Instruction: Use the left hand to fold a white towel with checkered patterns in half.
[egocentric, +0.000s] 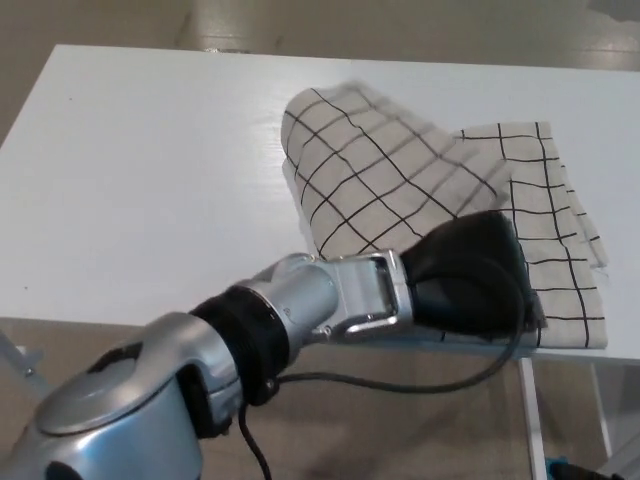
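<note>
A white towel (400, 185) with a black checkered pattern lies on the white table (150, 180), at its right front part. One layer is drawn over the other, from the far left down to the near right. My left hand (470, 285), black, sits at the towel's near edge by the table front, and it appears shut on the towel's folded-over part; the hand's back hides the grip. My silver left forearm (320, 300) runs in from the lower left. Only a black tip of my right hand shows, at the bottom right edge.
The table's front edge (120, 325) runs just under my left forearm. A black cable (400, 383) hangs from the wrist below the edge. Beige floor lies beyond the far edge and under the table.
</note>
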